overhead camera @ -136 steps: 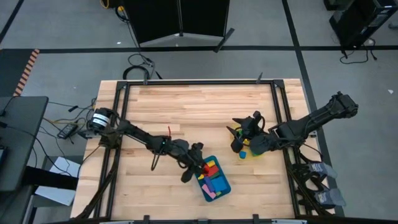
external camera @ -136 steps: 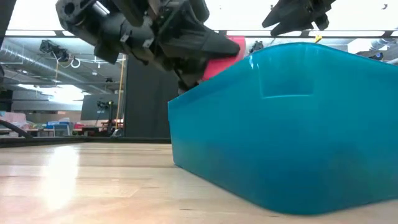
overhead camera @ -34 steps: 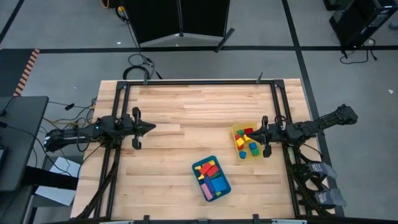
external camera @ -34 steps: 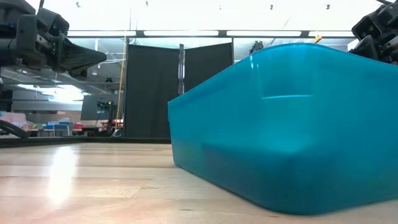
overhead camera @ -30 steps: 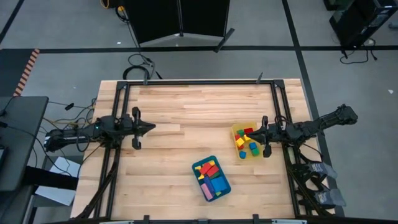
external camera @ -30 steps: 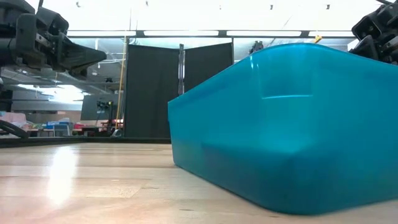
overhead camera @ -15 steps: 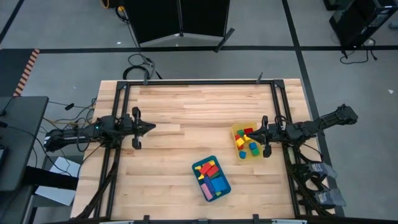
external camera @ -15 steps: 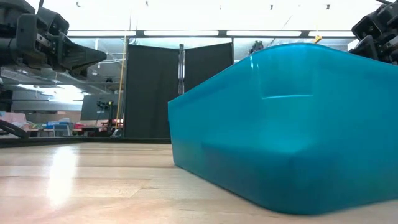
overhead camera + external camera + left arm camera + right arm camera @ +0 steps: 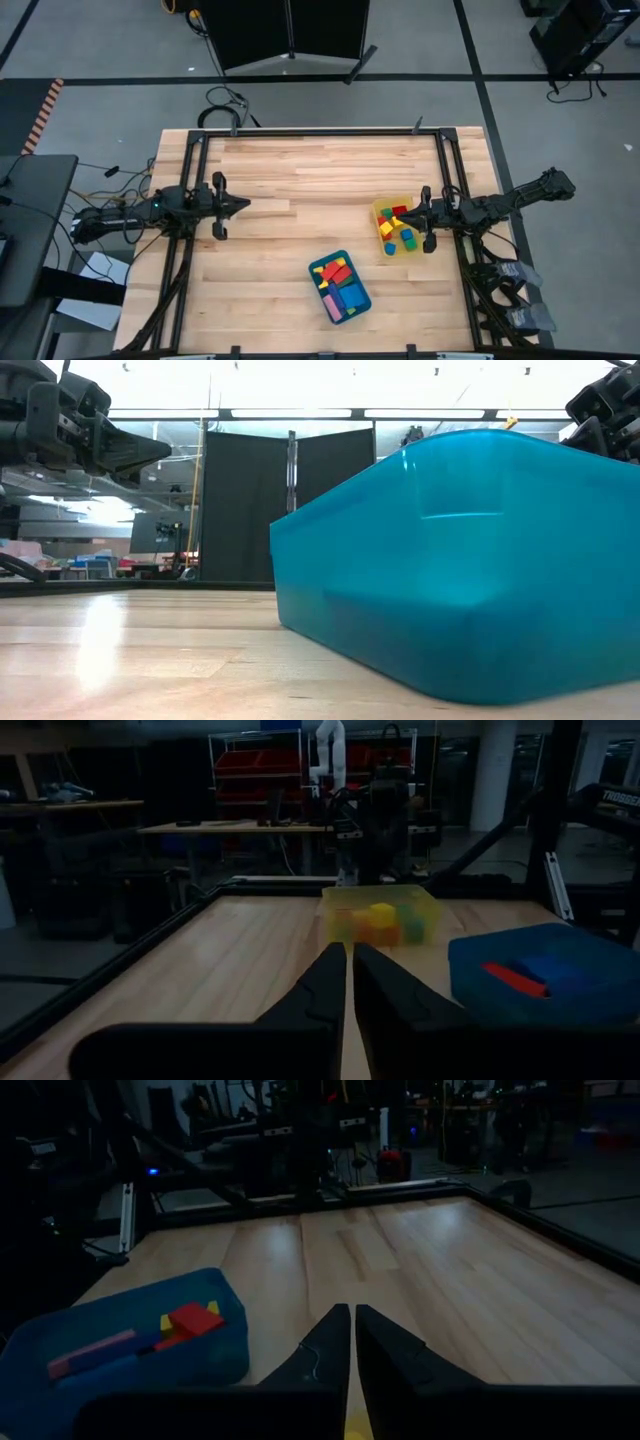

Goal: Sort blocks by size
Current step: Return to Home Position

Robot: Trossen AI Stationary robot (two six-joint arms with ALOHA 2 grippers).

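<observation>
The blocks lie in two containers. Small cubes in red, yellow, blue and green fill a translucent yellow bin (image 9: 395,228) at the table's right. Longer bars in red, yellow, blue, green and pink lie in a blue tray (image 9: 340,287) near the front edge. My left gripper (image 9: 245,205) is shut and hangs level above the table's left side, its fingers (image 9: 330,982) holding nothing. My right gripper (image 9: 414,209) is shut too and hangs level above the yellow bin's right rim, nothing between its fingers (image 9: 372,1342).
Bare wooden tabletop (image 9: 320,180) spreads between the two arms and toward the far edge. A black metal frame (image 9: 195,170) borders the table. In the low view the blue tray's wall (image 9: 470,560) fills the right half.
</observation>
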